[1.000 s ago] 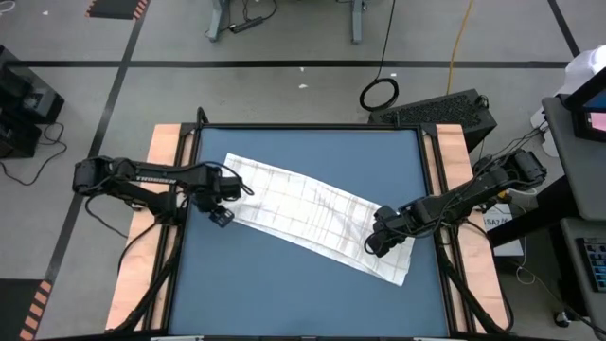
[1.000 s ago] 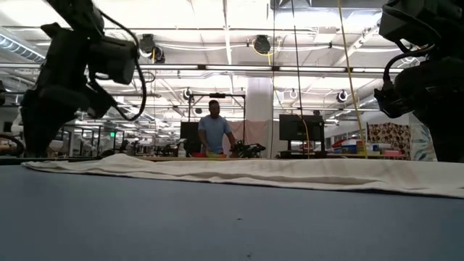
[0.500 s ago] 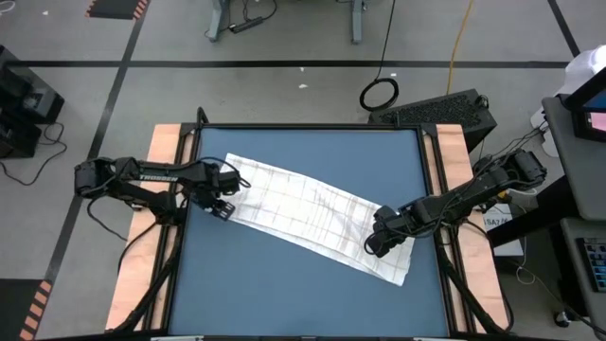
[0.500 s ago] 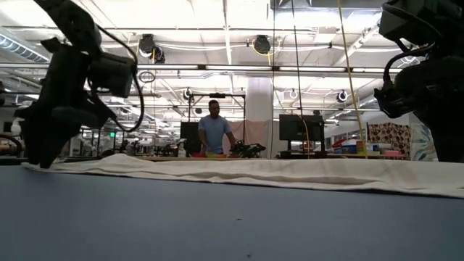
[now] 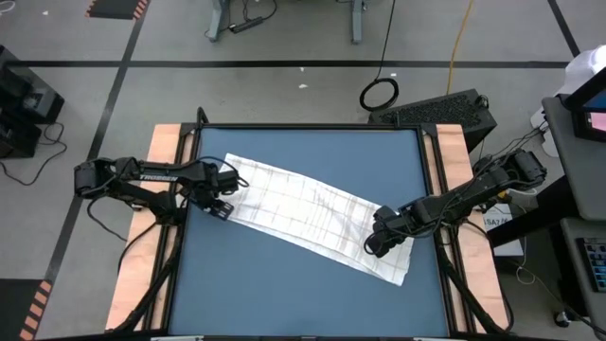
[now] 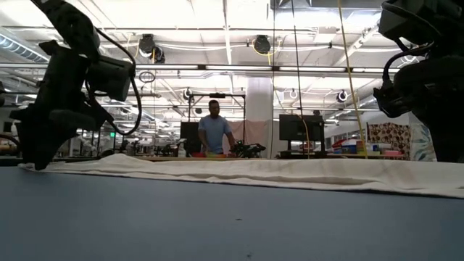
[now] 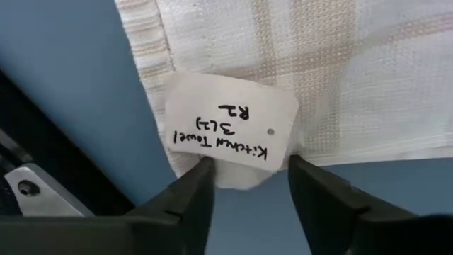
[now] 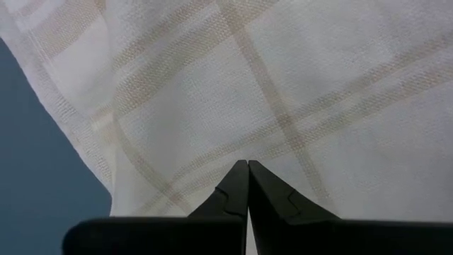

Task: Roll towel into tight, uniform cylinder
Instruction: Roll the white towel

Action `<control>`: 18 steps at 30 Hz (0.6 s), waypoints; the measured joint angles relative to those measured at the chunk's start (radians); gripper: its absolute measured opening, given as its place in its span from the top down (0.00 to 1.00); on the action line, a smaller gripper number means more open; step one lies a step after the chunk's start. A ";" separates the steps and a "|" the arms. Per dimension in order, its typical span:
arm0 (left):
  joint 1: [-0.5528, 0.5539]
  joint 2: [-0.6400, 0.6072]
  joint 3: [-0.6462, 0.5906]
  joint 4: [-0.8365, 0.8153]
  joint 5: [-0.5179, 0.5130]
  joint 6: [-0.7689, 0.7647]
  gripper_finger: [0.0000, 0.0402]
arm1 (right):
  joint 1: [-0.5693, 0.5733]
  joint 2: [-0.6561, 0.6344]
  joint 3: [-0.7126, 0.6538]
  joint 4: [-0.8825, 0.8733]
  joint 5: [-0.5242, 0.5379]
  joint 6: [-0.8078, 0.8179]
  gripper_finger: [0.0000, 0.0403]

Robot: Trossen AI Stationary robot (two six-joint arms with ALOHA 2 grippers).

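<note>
now the left gripper [image 7: 244, 185], jaws apart, has been lowered onto the tagged corner of the towel [image 5: 312, 213] at centre-left; the right gripper [image 8: 247, 188] is pressed shut on the cloth, so rolling is not yet begun.

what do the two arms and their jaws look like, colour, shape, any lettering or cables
Both arms are dark, nearly black, jointed links. The left arm carries white lettering along one link, and loose black cables trail from both bases. The left gripper and right gripper have matte black, tapered fingers with stepped inner edges.
</note>
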 joint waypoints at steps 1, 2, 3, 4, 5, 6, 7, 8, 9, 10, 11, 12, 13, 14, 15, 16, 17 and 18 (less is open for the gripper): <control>0.000 0.000 0.000 -0.001 0.002 0.000 0.59 | 0.000 0.000 0.000 0.000 0.000 0.000 1.00; 0.000 0.000 -0.001 -0.002 0.005 0.000 0.62 | 0.000 0.000 0.000 0.000 0.000 -0.001 1.00; 0.000 0.000 -0.001 -0.002 0.009 -0.001 0.66 | 0.000 0.000 0.000 0.000 0.000 -0.002 1.00; 0.000 0.000 -0.001 -0.002 0.013 -0.001 0.69 | 0.000 0.000 0.000 0.000 0.000 -0.002 1.00; 0.000 0.000 -0.001 -0.002 0.014 -0.002 0.72 | 0.000 0.000 0.000 0.000 0.000 -0.003 1.00; 0.000 0.000 -0.001 -0.003 0.014 -0.003 0.75 | 0.000 0.000 0.000 0.000 0.000 -0.005 1.00; 0.000 0.000 -0.001 -0.004 0.014 -0.003 0.77 | 0.000 0.000 0.000 -0.001 0.001 -0.006 1.00; 0.000 0.000 -0.001 -0.004 0.014 -0.002 0.79 | 0.000 0.000 0.000 -0.001 0.002 -0.006 1.00; 0.000 0.000 -0.001 -0.005 0.012 -0.002 0.81 | 0.000 0.000 0.000 -0.001 0.004 -0.006 1.00; 0.000 0.000 -0.001 -0.006 0.009 -0.002 0.84 | 0.000 0.000 0.000 -0.001 0.004 -0.006 1.00; 0.000 0.000 -0.001 -0.006 0.007 -0.002 0.86 | 0.000 0.000 0.000 -0.001 0.004 -0.006 1.00; 0.000 0.000 0.001 -0.011 0.005 -0.002 0.88 | 0.000 0.001 0.000 -0.001 0.004 -0.006 1.00; -0.001 0.000 0.006 -0.016 0.003 -0.002 0.91 | 0.000 0.004 0.000 -0.001 0.004 -0.006 1.00; -0.001 0.000 0.014 -0.020 0.002 -0.002 0.94 | 0.000 0.011 0.000 -0.001 0.004 -0.006 1.00; -0.001 0.000 0.025 -0.027 0.001 -0.002 0.96 | 0.000 0.021 0.000 -0.001 0.004 -0.006 1.00; -0.001 0.000 0.037 -0.036 0.001 0.000 0.97 | 0.000 0.033 0.000 0.000 0.004 -0.008 1.00; -0.001 0.000 0.050 -0.044 0.000 0.003 0.98 | 0.000 0.047 0.000 0.003 0.003 -0.010 1.00; -0.001 0.000 0.062 -0.050 0.000 0.007 0.98 | 0.000 0.061 0.000 0.009 0.001 -0.014 1.00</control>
